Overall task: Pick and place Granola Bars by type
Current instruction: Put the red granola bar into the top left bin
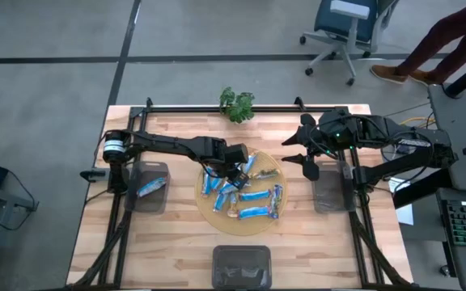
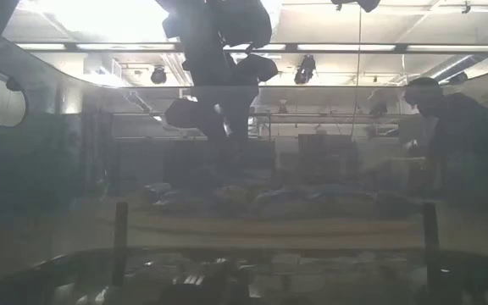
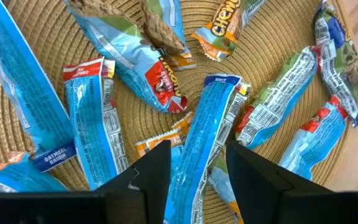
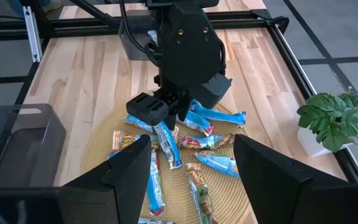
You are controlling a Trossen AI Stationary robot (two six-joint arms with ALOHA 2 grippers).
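**Table surface and items resting on it**

Light wooden table [image 1: 176,250], black frame rails along its edges. Round woven mat [image 1: 209,212] at centre. Three grey bins: left bin [image 1: 147,187], right bin [image 1: 331,187], front bin [image 1: 241,267]. Small potted plant [image 1: 237,104] at the far edge, middle.

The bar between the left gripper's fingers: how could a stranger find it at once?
Find the round woven mat mid-table. Above its left part hangs the left gripper; the blue bar runs lengthwise between its fingers. It lies across other bars on the mat.
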